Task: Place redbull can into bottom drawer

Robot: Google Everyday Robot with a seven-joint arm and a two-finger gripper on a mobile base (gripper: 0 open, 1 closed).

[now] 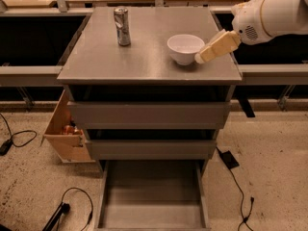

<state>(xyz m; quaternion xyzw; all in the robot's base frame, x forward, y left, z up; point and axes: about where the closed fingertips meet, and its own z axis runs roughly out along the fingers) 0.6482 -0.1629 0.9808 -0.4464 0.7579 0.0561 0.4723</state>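
Observation:
The redbull can (122, 26), slim and silvery, stands upright on the grey cabinet top (120, 61), at the back left. The bottom drawer (151, 198) is pulled out at the front, its grey floor bare. My gripper (204, 55) reaches in from the right on a white arm; its tan tip is over the cabinet top beside the right rim of the white bowl (185, 48). It is well to the right of the can and holds nothing I can see.
The two upper grey drawers (149, 114) are pushed in. A tan wooden box (65, 131) with items inside sits on the floor left of the cabinet. Cables (236, 186) lie on the floor at right and left.

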